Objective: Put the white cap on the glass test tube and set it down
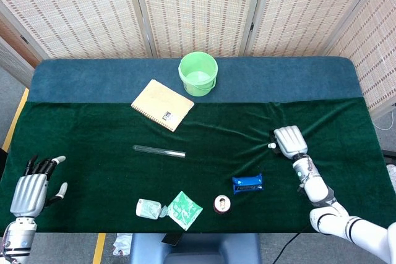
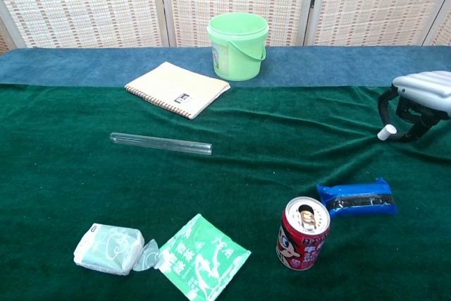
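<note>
The table [image 1: 74,78] runs wide in front of me, blue along its far strip and covered with green cloth [image 2: 63,174] from there to the near edge. My right hand [image 1: 289,141] is over the cloth toward the right side, with bare cloth on its outer side out to the table's right edge. My left hand [image 1: 30,191] hangs at the near left corner, close to both edges, fingers spread and holding nothing; only the head view shows it.

Far from my right hand, up at the blue strip, stands the green bucket [image 2: 237,46]. Just nearer and further left lies the notebook [image 2: 177,88], straddling the line where the cloth begins. The tube [image 2: 161,144] lies flat on the cloth well to the left of my right hand, about midway between my two hands, with open cloth all round it.

Near the front edge, left of centre, lie a green packet [image 2: 202,256] and beside it a small white pack [image 2: 109,248]. A red can [image 2: 303,233] stands upright near the front edge, and a blue wrapper [image 2: 356,197] lies just right of it, between the can and my right hand.

My right hand's fingers [image 2: 389,106] are curled downward and the cap [image 2: 387,131] is pinched at their tips, on the hand's left side, clear of the cloth in the chest view
</note>
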{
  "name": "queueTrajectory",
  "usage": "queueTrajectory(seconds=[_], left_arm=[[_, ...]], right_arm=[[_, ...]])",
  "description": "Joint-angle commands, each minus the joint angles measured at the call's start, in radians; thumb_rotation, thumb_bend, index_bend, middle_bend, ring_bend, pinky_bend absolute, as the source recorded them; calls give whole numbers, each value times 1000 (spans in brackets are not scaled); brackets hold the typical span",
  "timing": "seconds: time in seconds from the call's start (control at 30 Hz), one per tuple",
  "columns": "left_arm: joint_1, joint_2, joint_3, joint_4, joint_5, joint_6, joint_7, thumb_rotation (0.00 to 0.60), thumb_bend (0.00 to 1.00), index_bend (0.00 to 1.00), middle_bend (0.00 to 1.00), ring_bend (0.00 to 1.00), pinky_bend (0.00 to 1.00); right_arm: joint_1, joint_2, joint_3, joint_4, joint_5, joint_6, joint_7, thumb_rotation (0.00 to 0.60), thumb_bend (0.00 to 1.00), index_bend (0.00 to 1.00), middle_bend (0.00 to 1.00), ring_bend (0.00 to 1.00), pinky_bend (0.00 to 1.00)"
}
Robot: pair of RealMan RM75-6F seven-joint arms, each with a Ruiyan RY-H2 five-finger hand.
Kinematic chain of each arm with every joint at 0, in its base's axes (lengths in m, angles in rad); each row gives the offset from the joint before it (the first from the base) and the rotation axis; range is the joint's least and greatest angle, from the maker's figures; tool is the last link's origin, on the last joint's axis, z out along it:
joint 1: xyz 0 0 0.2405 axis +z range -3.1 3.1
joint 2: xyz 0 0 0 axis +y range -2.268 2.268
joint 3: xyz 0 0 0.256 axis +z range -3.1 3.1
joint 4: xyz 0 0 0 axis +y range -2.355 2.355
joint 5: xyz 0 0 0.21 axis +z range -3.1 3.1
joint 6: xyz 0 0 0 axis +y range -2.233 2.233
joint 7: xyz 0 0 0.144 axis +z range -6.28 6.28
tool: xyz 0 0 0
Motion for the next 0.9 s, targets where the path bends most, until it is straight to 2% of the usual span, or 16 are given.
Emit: queueTrajectory(seconds=[0.03, 0.17, 0.37, 0.43, 0.6, 0.73, 0.9], left_arm=[[-29, 4, -15, 10, 17, -19, 1, 600, 412, 254, 254, 237, 37], [-82, 6, -41, 24, 38, -58, 3, 600, 428, 292, 316, 295, 75], [-193, -21, -77, 56, 55, -163, 22, 600, 479, 368, 445, 442, 255], [-240, -44, -93, 77, 51, -210, 33, 600, 483, 390, 510, 501, 337], [-348, -95, -119, 121, 11, -344, 75, 600, 466, 403, 599, 583, 562], [-431, -143, -139, 152, -40, -444, 126, 600, 422, 405, 674, 635, 673], [-508, -204, -145, 206, -116, -545, 189, 600, 406, 411, 743, 681, 733]], right_arm=[[-12, 103, 9, -129, 7, 14, -8, 600, 509, 692, 925, 1000, 1000], [-36, 223, 13, -278, 12, 43, -18, 600, 526, 706, 934, 1000, 1000], [-93, 361, 5, -429, -11, 123, -3, 600, 536, 721, 941, 1000, 1000], [-111, 391, -1, -456, -23, 146, 7, 600, 537, 722, 942, 1000, 1000], [-145, 435, -16, -489, -44, 183, 34, 600, 538, 723, 943, 1000, 1000], [-165, 453, -26, -494, -53, 199, 58, 600, 538, 725, 945, 1000, 1000], [-175, 457, -30, -481, -54, 202, 83, 600, 538, 730, 946, 1000, 1000]])
